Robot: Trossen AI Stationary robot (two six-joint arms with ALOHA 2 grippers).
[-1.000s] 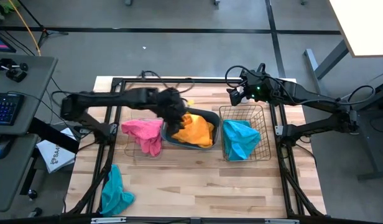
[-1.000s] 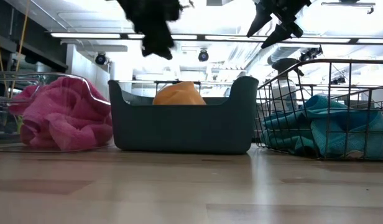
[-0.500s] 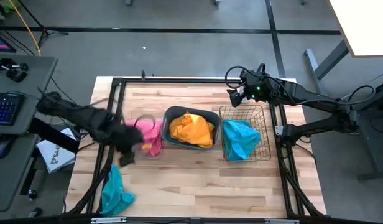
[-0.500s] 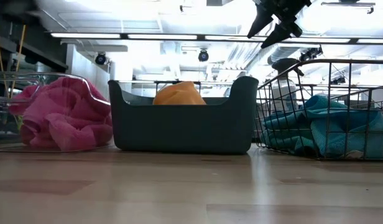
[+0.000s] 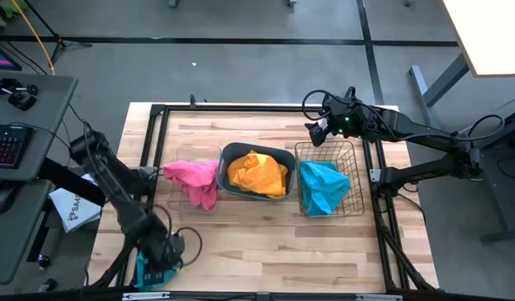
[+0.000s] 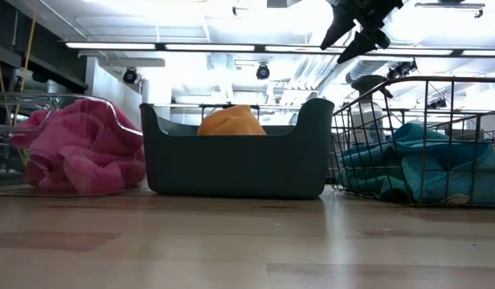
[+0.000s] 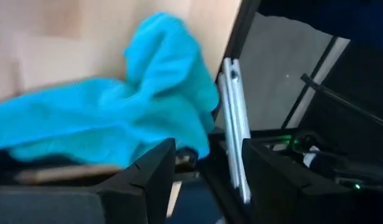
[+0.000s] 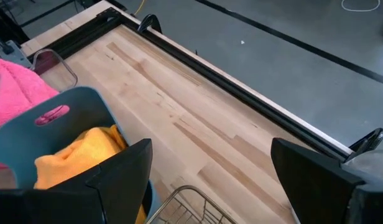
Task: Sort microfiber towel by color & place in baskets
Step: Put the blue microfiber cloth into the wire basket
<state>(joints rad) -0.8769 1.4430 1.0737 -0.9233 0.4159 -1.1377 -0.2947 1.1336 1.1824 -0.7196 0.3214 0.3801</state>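
Note:
A loose turquoise towel (image 5: 149, 269) lies crumpled at the table's near left corner; it also shows in the left wrist view (image 7: 110, 118). My left gripper (image 5: 164, 251) is open right over it, and the towel lies just ahead of its fingers (image 7: 207, 180). A pink towel (image 5: 195, 180) lies in the clear box (image 5: 184, 154), spilling over its near rim. An orange towel (image 5: 257, 174) lies in the dark teal tub (image 5: 282, 155). Another turquoise towel (image 5: 323, 186) lies in the wire basket (image 5: 348, 150). My right gripper (image 5: 318, 130) waits open and empty above the basket's far side.
The three containers stand in a row across the middle of the table. A dark metal frame (image 5: 157, 125) runs around the table's edges and passes close beside the loose towel (image 7: 235, 124). Bare wood lies between the containers and the near edge.
My left gripper has swung from above the teal tub past the clear box toward the table's near left corner and down over the loose turquoise towel. It has left the low view. The towels in the containers have not moved.

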